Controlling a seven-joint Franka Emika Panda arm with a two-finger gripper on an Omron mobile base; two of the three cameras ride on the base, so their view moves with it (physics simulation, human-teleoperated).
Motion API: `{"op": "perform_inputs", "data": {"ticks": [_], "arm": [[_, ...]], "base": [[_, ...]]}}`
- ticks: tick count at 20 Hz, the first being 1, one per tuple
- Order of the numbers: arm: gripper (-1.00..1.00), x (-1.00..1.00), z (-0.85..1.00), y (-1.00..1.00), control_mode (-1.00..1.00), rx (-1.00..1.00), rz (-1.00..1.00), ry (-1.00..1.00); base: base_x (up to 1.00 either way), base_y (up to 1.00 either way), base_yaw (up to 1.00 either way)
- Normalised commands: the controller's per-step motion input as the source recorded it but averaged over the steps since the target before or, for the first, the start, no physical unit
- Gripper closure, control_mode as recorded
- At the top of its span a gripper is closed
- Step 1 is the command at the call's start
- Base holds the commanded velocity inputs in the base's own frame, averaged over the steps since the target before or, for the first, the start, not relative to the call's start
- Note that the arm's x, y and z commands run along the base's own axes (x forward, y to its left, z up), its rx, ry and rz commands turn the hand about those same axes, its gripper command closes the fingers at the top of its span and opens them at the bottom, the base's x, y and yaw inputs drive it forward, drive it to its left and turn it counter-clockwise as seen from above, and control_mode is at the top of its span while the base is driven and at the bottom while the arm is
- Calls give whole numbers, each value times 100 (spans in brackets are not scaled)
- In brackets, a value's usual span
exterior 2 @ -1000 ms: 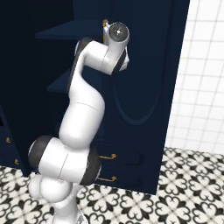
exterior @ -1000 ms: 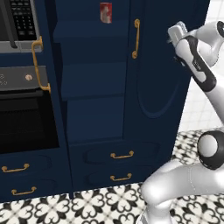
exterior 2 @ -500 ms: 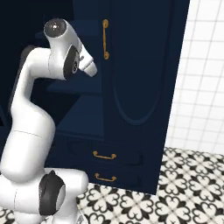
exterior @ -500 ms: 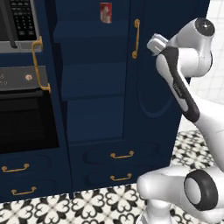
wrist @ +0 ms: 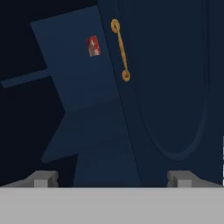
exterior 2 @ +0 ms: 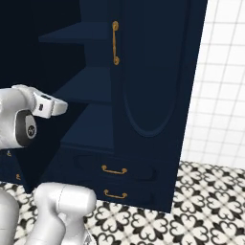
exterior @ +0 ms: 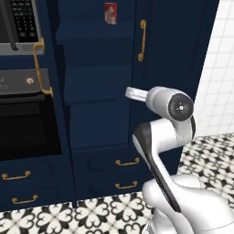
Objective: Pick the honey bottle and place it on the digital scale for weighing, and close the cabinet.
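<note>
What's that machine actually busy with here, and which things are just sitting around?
Part of the job:
- cabinet, one door open, shelves showing
- gripper, open and holding nothing, facing the cabinet

Just there:
- red-and-white box on the top shelf
- oven to the left
- drawers below the cabinet

I can't make out a honey bottle or a scale.

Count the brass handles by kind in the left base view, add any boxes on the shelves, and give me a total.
Door handles: 2
Drawer pulls: 4
Box: 1
Total: 7
</note>
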Motion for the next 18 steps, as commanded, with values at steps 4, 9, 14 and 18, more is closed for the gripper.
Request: {"op": "perform_inputs", "data": {"ticks": [4,9,14,18], "arm": [[-100,-100,4,100,-100,-9,11,-2],[-100,-88,-5,100,-100,0,1,-16],[-100,-53,-14,100,-100,0,-3,-18],[-100,3,-41,100,-100,-2,-6,-20]], "base": [[0,0,0],[0,0,0],[0,0,0],[0,0,0]]}}
